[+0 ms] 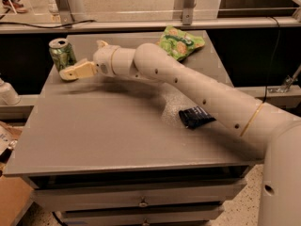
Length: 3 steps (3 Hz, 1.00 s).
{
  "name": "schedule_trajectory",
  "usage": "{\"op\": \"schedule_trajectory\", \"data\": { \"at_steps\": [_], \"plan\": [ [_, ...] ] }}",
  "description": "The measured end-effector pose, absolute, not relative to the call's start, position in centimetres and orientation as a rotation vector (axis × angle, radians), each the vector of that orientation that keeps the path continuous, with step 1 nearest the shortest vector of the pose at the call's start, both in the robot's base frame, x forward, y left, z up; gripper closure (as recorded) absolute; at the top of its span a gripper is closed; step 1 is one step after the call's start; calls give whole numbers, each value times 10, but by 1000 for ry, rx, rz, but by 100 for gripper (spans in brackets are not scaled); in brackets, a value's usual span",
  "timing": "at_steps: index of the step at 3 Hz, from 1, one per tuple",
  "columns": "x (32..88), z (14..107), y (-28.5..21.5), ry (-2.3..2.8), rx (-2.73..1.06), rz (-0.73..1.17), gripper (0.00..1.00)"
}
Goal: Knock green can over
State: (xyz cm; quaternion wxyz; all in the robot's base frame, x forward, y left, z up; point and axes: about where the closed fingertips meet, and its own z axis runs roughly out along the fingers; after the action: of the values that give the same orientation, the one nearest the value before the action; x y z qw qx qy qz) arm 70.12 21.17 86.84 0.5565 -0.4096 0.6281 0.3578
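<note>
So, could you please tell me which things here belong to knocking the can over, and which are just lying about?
Belongs to the job:
- green can, upright at the back left corner of the table
- claw, low beside the can's base

Just lying about:
- green snack bag, at the back edge
- dark blue packet, towards the right side
</note>
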Motion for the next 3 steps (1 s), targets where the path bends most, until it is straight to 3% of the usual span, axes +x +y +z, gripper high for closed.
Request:
{"op": "schedule_trajectory", "data": {
  "at_steps": [1, 2, 3],
  "plan": [
    [699, 905, 241, 1367, -939, 948, 0],
    [698, 919, 266, 1315, -960, 1006, 16],
    [694, 912, 280, 1323, -1022, 1036, 39]
  ]
}}
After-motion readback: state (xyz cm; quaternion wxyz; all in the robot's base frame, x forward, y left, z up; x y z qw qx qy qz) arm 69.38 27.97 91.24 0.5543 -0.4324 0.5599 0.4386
